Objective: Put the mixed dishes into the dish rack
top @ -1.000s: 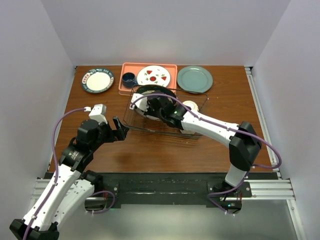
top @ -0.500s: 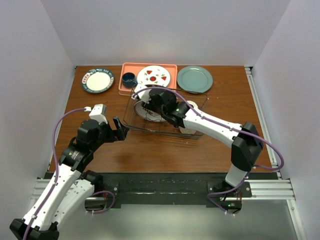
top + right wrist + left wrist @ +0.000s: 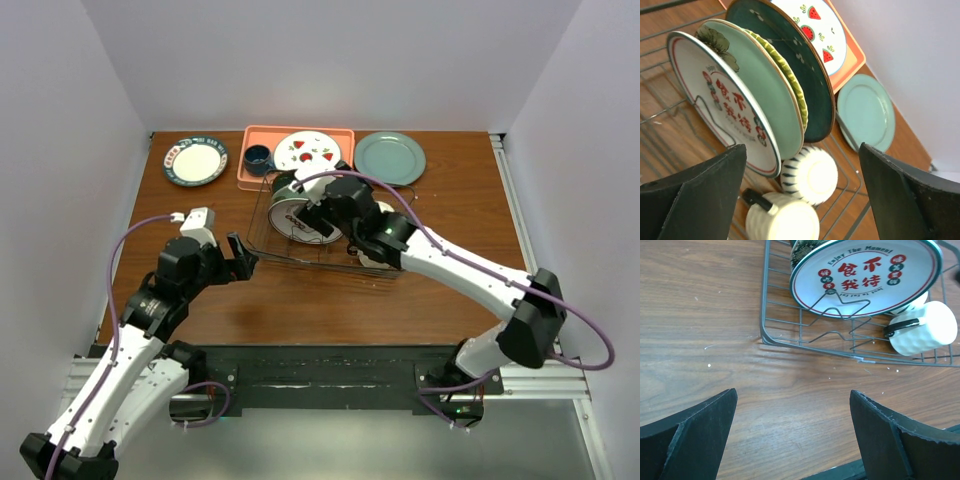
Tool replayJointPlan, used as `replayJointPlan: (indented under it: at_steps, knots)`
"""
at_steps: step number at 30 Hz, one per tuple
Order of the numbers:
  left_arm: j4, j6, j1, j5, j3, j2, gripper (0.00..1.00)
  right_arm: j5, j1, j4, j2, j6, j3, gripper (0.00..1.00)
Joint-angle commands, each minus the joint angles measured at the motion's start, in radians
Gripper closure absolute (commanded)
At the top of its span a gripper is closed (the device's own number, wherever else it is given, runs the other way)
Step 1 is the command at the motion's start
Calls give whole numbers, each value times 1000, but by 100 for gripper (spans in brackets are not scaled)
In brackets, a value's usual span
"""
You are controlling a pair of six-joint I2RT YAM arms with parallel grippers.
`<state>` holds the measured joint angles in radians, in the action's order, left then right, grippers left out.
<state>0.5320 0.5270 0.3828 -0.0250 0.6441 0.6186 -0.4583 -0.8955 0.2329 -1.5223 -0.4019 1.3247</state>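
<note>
White walls [image 3: 330, 60] close in a brown wooden table [image 3: 300, 300] on three sides. From the near edge the right arm [image 3: 470, 275] stretches far across to the dish rack [image 3: 290, 250], while the left arm [image 3: 150, 320] stays bent on its own side, short of the rack's left end. The rack sits mid-table, just in front of a salmon-pink tray [image 3: 297, 180].

Four plates stand on edge among the rack's tines, close together and leaning the same way. In order they are a white dark-rimmed plate [image 3: 720, 100] with red lettering, a pale green plate [image 3: 762, 95], a yellow woven plate [image 3: 790, 82] and a dark teal plate [image 3: 795, 60]. A second rimmed plate [image 3: 195, 160] lies flat at the table's far left, well apart from the rack. A grey-green plate [image 3: 389, 158] lies flat to the right of the tray, and a fruit-marked plate [image 3: 307, 152] rests on the tray.

The right gripper [image 3: 801, 150] hovers over the standing plates with its fingers spread wide, holding nothing. The left gripper [image 3: 792, 395] is likewise wide open and empty above bare wood near the rack's corner.

Beside the plates, inside the rack, lie a striped white bowl [image 3: 810, 175] and a ribbed cream mug [image 3: 785, 220]. A dark blue cup [image 3: 258, 157] stands on the tray.
</note>
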Motion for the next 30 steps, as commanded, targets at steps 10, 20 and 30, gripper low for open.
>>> replayJointPlan:
  at_steps: [10, 20, 30]
  knots:
    - [-105, 231, -83, -219, 196, 362, 0, -40, 4, 62, 332, 523, -91, 1]
    - [-386, 392, -418, -9, 328, 714, 0, -105, 4, 100, 442, 745, -148, 1]
    - [-590, 513, -505, -6, 450, 1064, 0, -74, 4, 20, 453, 834, -262, 2]
